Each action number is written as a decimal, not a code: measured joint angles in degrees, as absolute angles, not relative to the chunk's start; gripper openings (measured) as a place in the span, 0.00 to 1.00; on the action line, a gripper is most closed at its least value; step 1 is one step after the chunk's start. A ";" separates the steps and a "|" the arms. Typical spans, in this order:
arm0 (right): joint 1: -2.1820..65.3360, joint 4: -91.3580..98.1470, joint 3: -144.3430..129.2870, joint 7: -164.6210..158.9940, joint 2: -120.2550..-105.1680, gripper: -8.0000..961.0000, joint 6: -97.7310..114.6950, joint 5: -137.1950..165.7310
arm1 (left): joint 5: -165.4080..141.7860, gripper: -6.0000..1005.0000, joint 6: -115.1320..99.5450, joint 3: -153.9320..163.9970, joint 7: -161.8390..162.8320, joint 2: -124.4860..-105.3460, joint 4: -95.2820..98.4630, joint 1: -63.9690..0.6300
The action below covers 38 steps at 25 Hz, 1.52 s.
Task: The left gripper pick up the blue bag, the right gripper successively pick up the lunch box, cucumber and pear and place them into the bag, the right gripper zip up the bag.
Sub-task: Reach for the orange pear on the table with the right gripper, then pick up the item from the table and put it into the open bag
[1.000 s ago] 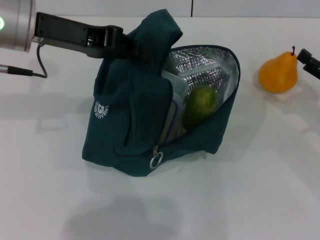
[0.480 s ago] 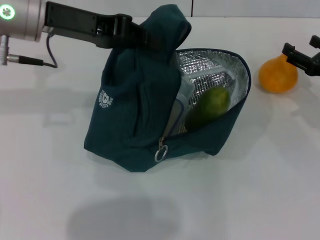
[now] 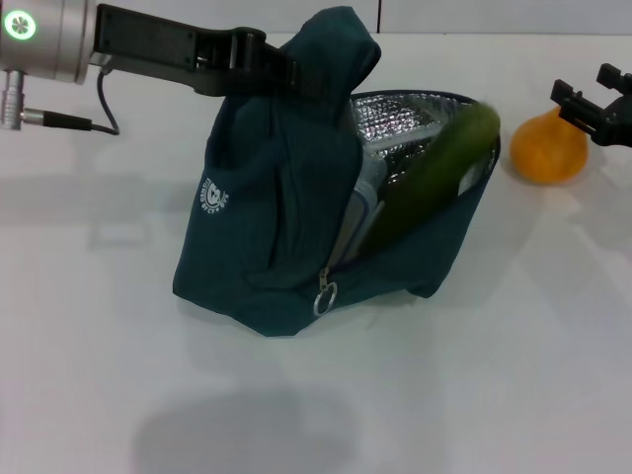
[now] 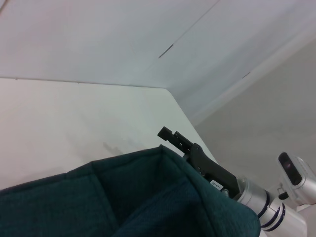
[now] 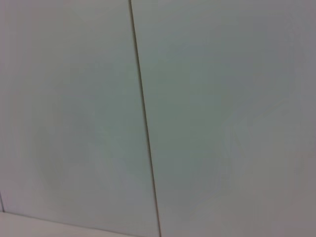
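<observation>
Pincers first, as I see them from the head camera. My right pincer [image 3: 591, 102] sits at the far right edge of the picture, right over the top of the pear [image 3: 549, 148]; its dark fingers [image 3: 577, 99] overlap the pear's crown, but they are spread open, not closed on it. The pear rests on the table [image 3: 494, 375], near the bag's open mouth with a strip of bare table between them.

My left pincer [image 3: 286, 74] reaches in from the upper left and is clamped on the bunched top of the blue bag [image 3: 267, 227], holding that fabric up in a peak. From the left wrist camera I see only a fold of the bag [image 4: 123, 202] close up, and the other arm's pincer [image 4: 173, 136] farther off beyond it.

The bag's base is on the table, mouth gaping toward the right, silver lining showing. The cucumber [image 3: 434, 173] leans inside the opening, tilted, its upper end poking out past the right rim. Just behind it I make out the edge of the lunch box [image 3: 360, 202], standing in the bag against the near wall. The zipper pull ring [image 3: 324, 296] hangs at the front of the bag, low down.

The table is white, with bare surface in front of the bag and to its left.
</observation>
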<state>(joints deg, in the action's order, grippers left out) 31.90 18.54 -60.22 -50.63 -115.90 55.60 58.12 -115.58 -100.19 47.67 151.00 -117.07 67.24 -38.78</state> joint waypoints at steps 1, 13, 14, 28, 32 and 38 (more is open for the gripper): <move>31.91 18.54 -60.21 -50.61 -115.91 0.87 55.52 58.12 | -115.58 0.05 -100.19 47.69 151.00 -117.07 67.24 -38.82; 32.55 18.55 -61.32 -50.61 -115.93 0.50 53.33 58.12 | -115.58 0.05 -100.22 47.88 150.99 -116.90 67.23 -38.98; 32.64 18.55 -61.68 -50.62 -115.93 0.46 53.32 58.13 | -115.58 0.05 -100.25 47.89 150.99 -116.89 67.24 -38.95; 32.02 19.02 -62.12 -49.81 -116.00 0.03 54.91 56.58 | -115.65 0.05 -100.54 47.65 150.65 -116.70 67.23 -38.31; 30.45 19.77 -61.98 -52.37 -115.64 0.03 61.12 54.13 | -115.64 0.05 -100.63 47.71 150.66 -116.63 67.24 -37.40; 28.19 26.40 -61.82 -62.93 -115.46 0.04 75.71 52.26 | -114.36 0.05 -100.64 47.68 150.60 -116.45 67.40 -36.22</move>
<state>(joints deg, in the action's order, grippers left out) 28.19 26.40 -61.82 -62.93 -115.46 75.71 52.26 -114.36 -100.64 47.68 150.60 -116.45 67.40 -36.22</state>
